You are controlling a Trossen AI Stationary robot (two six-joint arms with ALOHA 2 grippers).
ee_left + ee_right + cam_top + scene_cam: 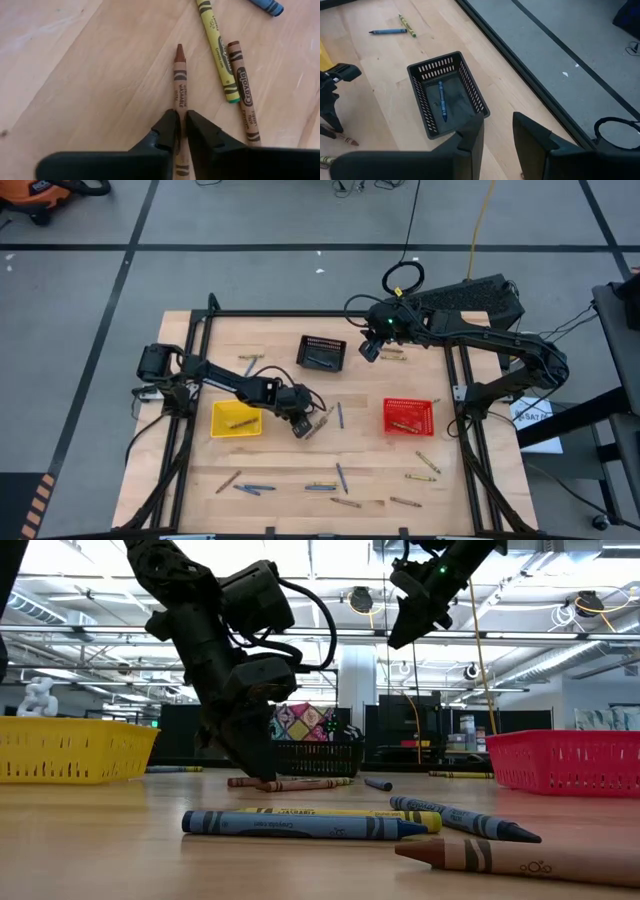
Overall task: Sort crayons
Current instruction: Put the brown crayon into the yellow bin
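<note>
Brown crayon (180, 82) lies flat — left fingers (167, 131) around its middle, tip pointing away.

Crayons, short paper-wrapped sticks, lying flat and scattered on the wooden tabletop (180, 480). A brown crayon (179, 80) near the table's centre sits between the left gripper (182, 131)'s closed-in fingertips, flanked by a yellow crayon (216, 47) and a second brown crayon (244, 90). One blue crayon (441, 101) lies inside the black basket (470, 85); one tan crayon (240, 423) in the yellow basket (217, 415); another (404, 425) in the red basket (390, 408). A loose row (322, 486) lines the near edge.
</note>
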